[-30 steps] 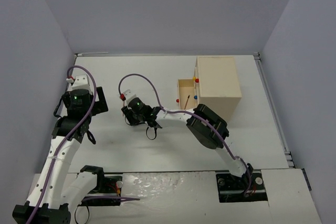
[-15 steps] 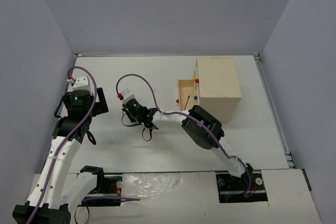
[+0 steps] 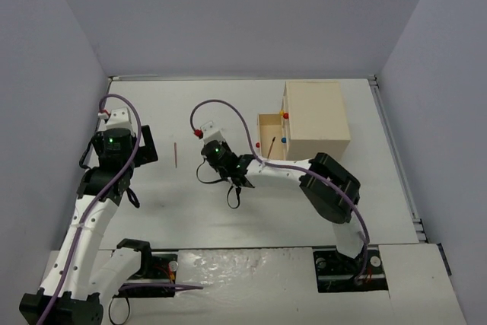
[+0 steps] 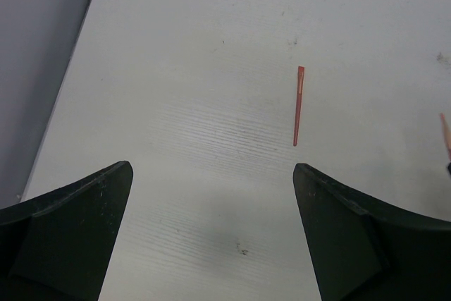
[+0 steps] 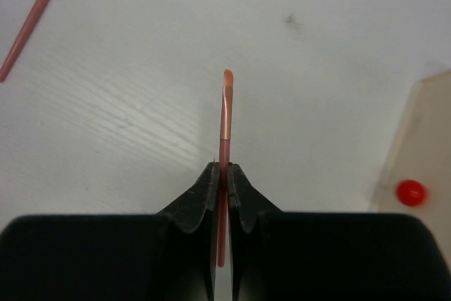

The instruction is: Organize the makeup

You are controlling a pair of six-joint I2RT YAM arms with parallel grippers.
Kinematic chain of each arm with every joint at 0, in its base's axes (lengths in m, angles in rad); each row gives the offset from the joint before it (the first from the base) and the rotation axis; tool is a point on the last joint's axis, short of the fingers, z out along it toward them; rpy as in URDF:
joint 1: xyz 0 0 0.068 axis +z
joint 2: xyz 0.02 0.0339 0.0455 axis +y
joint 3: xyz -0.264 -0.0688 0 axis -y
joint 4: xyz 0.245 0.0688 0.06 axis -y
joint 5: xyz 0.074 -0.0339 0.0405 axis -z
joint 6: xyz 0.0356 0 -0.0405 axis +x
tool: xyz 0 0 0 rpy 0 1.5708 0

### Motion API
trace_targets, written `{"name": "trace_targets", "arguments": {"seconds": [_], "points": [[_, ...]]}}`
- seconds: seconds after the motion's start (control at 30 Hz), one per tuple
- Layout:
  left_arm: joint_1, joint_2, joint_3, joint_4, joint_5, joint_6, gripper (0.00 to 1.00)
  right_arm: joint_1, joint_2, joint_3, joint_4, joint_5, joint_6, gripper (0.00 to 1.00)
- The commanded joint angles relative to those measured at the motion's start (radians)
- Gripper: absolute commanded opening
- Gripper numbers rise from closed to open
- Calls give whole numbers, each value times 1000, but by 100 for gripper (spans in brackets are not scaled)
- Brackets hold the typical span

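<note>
My right gripper [image 5: 224, 168] is shut on a thin pink makeup brush, which sticks out forward past the fingertips, above the white table. In the top view this gripper [image 3: 214, 150] is at mid table, left of the open drawer. A second pink makeup brush lies loose on the table between the arms. It also shows in the right wrist view [image 5: 32, 22] and the left wrist view [image 4: 299, 103]. My left gripper [image 4: 211, 195] is open and empty above bare table, near the left wall [image 3: 118, 150]. Another makeup brush is in the open drawer.
The beige wooden drawer box [image 3: 316, 119] stands at the back right, one drawer [image 3: 268, 123] pulled out to the left with a thin makeup brush in it. A red knob [image 5: 410, 192] shows at the right. Grey walls enclose the table.
</note>
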Motion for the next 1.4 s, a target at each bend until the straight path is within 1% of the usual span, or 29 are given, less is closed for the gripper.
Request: {"name": "trace_targets", "arguments": {"seconds": [0.0, 0.2, 0.43, 0.5, 0.6, 0.73, 0.9, 1.0, 1.03, 1.17, 1.2, 1.23, 1.37], "points": [[11, 25, 24, 52, 23, -11, 97, -66, -222, -42, -41, 246, 14, 0], [13, 62, 34, 43, 60, -17, 97, -157, -326, -155, -86, 284, 88, 0], [13, 119, 43, 30, 99, -26, 97, -201, -323, -163, -148, 351, 169, 1], [13, 137, 46, 26, 106, -26, 97, -204, -319, -158, -155, 348, 172, 10], [13, 166, 55, 18, 138, -34, 97, -204, -328, -149, -157, 332, 172, 33], [13, 224, 67, 20, 171, -51, 97, -204, -370, -144, -156, 294, 157, 51], [13, 319, 105, 17, 213, -104, 97, -202, -459, -146, -149, 203, 128, 63], [12, 415, 158, 2, 223, -123, 97, -202, -549, -171, -110, 110, 99, 82], [13, 446, 176, -1, 224, -132, 97, -202, -580, -186, -96, 86, 97, 86], [12, 565, 248, -4, 235, -150, 92, -203, -710, -236, -65, 12, 69, 98], [11, 596, 266, -6, 237, -154, 92, -202, -733, -240, -62, -4, 63, 100], [11, 630, 287, -10, 240, -156, 90, -202, -755, -246, -59, -15, 60, 100], [11, 779, 368, -29, 270, -162, 76, -204, -847, -279, -48, -36, 54, 100]]}}
